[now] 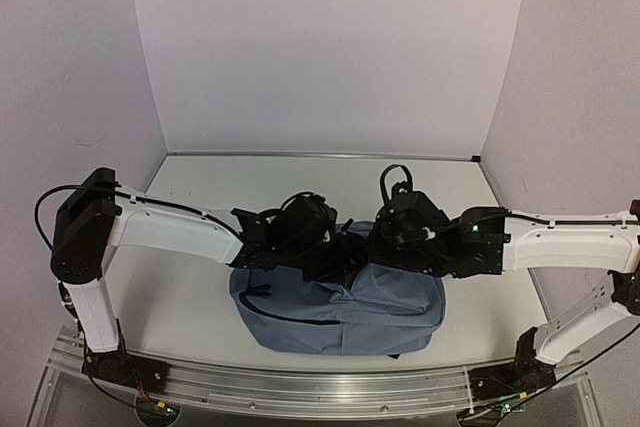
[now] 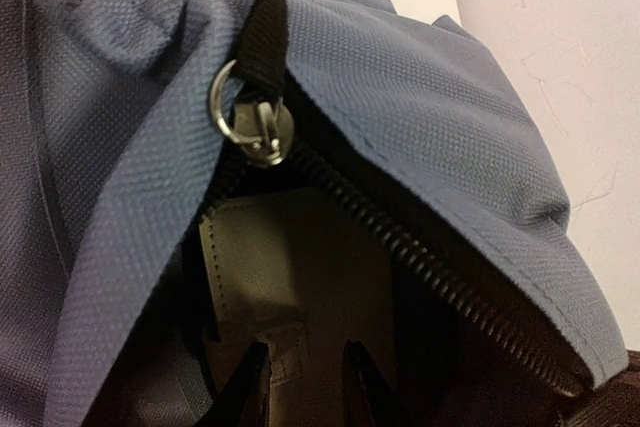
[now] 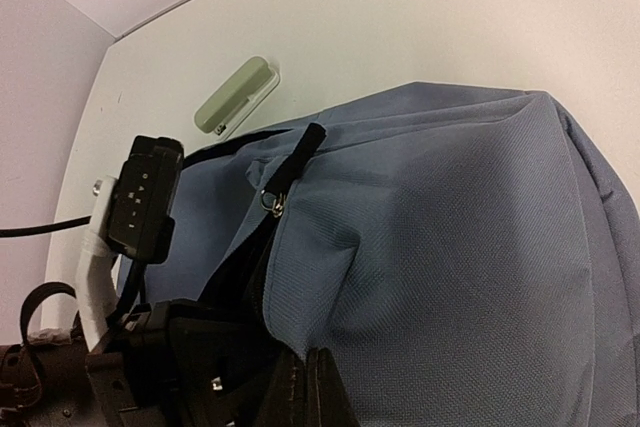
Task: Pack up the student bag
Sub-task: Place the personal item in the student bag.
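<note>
One left tool [image 2: 305,379], inside student bag [image 2: 420,97] mouth

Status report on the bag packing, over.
Right hand shut on student bag's rim. Left hand in its open mouth, grip unclear. Pale green item on table beyond bag.

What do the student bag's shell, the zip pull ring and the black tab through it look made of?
student bag shell: woven synthetic cloth, probably nylon or polyester, matte grey-blue; a fine grid weave shows up close. pull ring: metal, polished silver, with bright glints on its rim. black tab: flat woven webbing, matte, likely nylon.
</note>
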{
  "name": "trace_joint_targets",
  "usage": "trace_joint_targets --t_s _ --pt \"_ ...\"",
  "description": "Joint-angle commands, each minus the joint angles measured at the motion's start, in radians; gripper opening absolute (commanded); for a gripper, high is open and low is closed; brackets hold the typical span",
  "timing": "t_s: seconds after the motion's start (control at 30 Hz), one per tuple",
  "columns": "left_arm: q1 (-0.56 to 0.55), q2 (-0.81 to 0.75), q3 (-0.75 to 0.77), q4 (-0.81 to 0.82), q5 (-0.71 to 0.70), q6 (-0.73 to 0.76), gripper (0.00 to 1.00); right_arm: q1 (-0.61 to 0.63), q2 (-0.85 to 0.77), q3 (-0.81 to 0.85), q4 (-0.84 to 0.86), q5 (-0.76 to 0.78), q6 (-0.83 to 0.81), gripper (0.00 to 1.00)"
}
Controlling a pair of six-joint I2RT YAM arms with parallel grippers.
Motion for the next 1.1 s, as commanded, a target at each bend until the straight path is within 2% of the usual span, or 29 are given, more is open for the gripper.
trace_joint_targets --t_s 0.0,0.13,0.27,0.37,0.47,0.67,0.83,1.07 --pt "-0.018 0.036 0.067 -0.045 0.019 0.030 0.25 0.003 -0.025 0.045 0.069 0.025 -0.001 0.00" --pt "-0.025 0.036 0.077 -0.055 0.004 0.039 0.31 0.003 -0.025 0.046 0.069 0.026 -0.002 0.00" --pt "-0.029 -0.025 0.036 -0.079 -0.075 0.039 0.39 0.003 -0.025 0.044 0.069 0.030 -0.001 0.00" --pt "-0.028 -0.060 0.021 -0.141 -0.126 0.045 0.47 0.003 -0.020 0.046 0.069 0.029 -0.001 0.00" --pt "-0.028 -0.063 0.032 -0.189 -0.132 0.055 0.49 0.003 -0.008 0.052 0.069 0.024 -0.004 0.00" --pt "-0.028 -0.036 0.043 -0.193 -0.094 0.055 0.44 0.003 -0.004 0.052 0.069 0.022 -0.002 0.00" --pt "-0.028 0.001 0.044 -0.108 -0.009 0.068 0.35 0.003 -0.022 0.041 0.069 0.027 0.004 0.00" --pt "-0.031 0.100 0.130 -0.052 0.103 0.106 0.27 0.004 -0.033 0.034 0.069 0.026 0.007 0.00"
